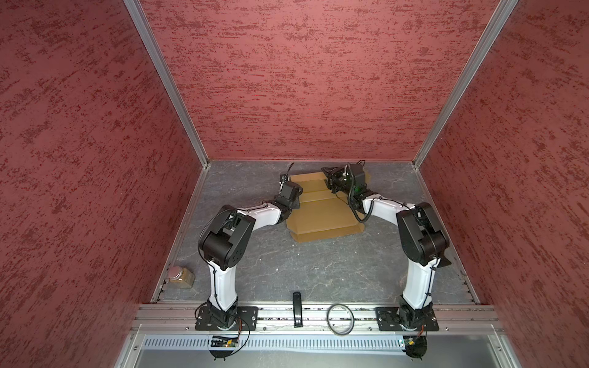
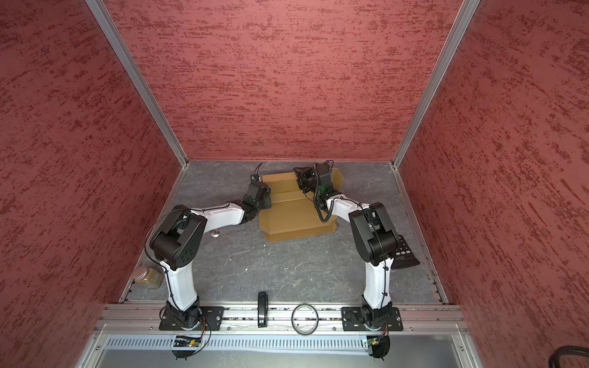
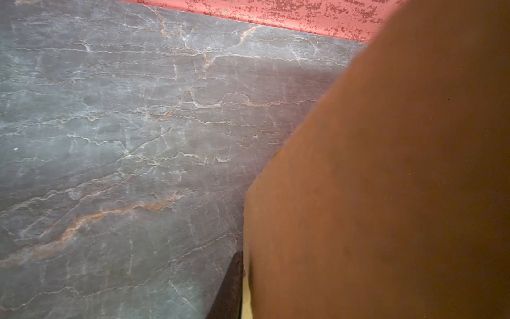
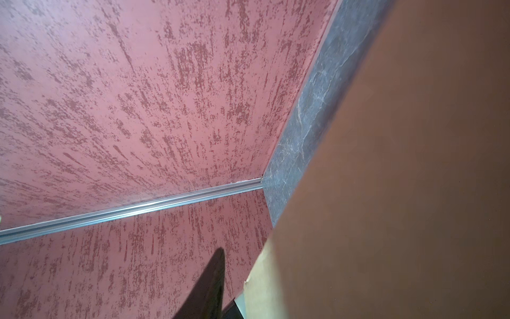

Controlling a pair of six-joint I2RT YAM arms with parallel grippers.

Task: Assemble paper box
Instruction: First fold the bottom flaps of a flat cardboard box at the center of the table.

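Jar (image 1: 181, 277): sitting at 8 o'clock on the table (image 1: 318, 274), well apart from the arms.
Left gripper (image 1: 283, 179): pinching the paper box (image 1: 322, 216) at its 10 o'clock corner, finger (image 3: 229, 287) pressing flush against cardboard.
Paper box: lying partly folded toward 12 o'clock on the table.
Right gripper (image 1: 328, 173): hovering at the paper box's 1 o'clock, jaws standing partly apart, finger (image 4: 211, 284) clear of the cardboard, holding nothing.

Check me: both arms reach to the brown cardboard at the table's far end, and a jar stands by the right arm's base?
Not quite: the jar stands by the left arm's base, as both top views show. Both arms do reach to the paper box at the far end.
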